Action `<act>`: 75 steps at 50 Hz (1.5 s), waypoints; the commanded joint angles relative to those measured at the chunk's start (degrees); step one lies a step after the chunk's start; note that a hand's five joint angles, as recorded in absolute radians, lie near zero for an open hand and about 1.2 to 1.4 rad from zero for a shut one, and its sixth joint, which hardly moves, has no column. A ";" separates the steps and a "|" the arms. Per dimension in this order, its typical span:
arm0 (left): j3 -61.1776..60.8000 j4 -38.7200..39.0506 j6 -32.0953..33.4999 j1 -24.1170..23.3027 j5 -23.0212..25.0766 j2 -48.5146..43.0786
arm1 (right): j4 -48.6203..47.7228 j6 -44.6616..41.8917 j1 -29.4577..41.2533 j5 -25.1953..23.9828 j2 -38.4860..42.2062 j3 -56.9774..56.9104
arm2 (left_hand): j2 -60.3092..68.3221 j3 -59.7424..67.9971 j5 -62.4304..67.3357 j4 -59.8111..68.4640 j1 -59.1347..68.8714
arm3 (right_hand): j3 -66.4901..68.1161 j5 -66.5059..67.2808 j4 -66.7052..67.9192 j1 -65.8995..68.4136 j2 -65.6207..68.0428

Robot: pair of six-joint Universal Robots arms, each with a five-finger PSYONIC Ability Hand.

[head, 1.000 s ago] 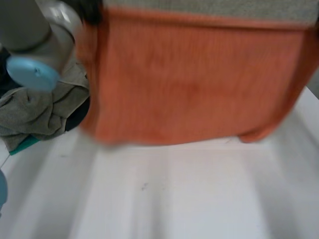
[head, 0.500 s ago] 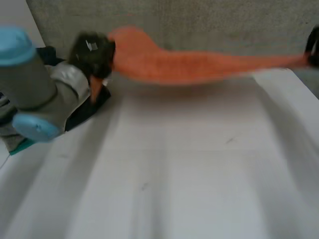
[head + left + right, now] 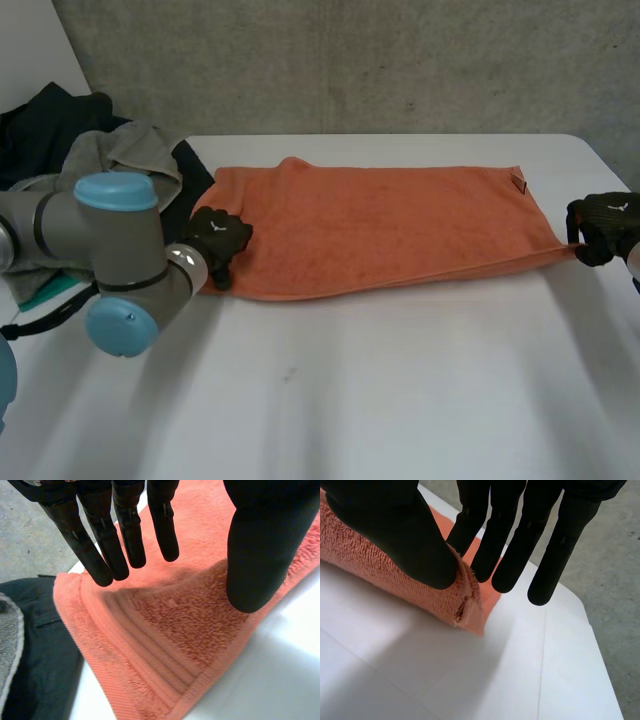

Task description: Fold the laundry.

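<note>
Because the orange terry towel (image 3: 380, 225) is soft, light and limp, it should sag wherever unsupported, so its corners and ribbed hem look the best holds. It lies spread flat along the far edge of the white table (image 3: 400, 390). The left hand (image 3: 218, 240) hovers over its near-left corner, fingers straight, thumb apart. The right hand (image 3: 605, 225) pinches its near-right corner between thumb and fingers. A crumpled grey cloth (image 3: 125, 150) and a dark garment (image 3: 45, 115) are heaped at the table's left edge.

Long orange towel (image 3: 380, 225), terry, spread flat, lying crosswise
</note>
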 commanded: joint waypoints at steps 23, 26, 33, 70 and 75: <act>-0.52 7.44 7.23 3.85 -7.08 -2.52 | 0.07 2.23 -0.24 1.98 0.05 -0.05 | 4.72 4.62 5.41 5.17 4.87 | 11.82 12.00 11.40 14.80 12.78; -0.52 7.26 7.58 4.56 -6.82 -2.52 | 0.16 2.06 -0.06 1.98 0.05 -0.05 | 20.80 20.70 21.48 21.24 20.94 | 11.82 12.00 11.40 14.80 12.78; -1.05 5.95 7.23 4.82 -4.80 -1.46 | 0.86 1.97 0.11 1.89 -0.39 -0.05 | 46.61 46.50 47.29 47.05 46.75 | 11.82 12.00 11.40 14.80 12.78; -5.19 -23.76 5.39 5.88 -0.13 9.00 | 31.30 -29.69 -6.31 -2.24 -2.77 -7.16 | 46.61 46.50 47.29 47.05 46.75 | 11.82 12.00 11.40 14.80 12.78; -0.44 -23.85 1.70 5.44 -1.72 7.15 | 19.43 -21.25 -3.93 0.83 1.27 -11.21 | 46.61 46.50 47.29 47.05 46.75 | 11.82 12.00 11.40 14.80 12.78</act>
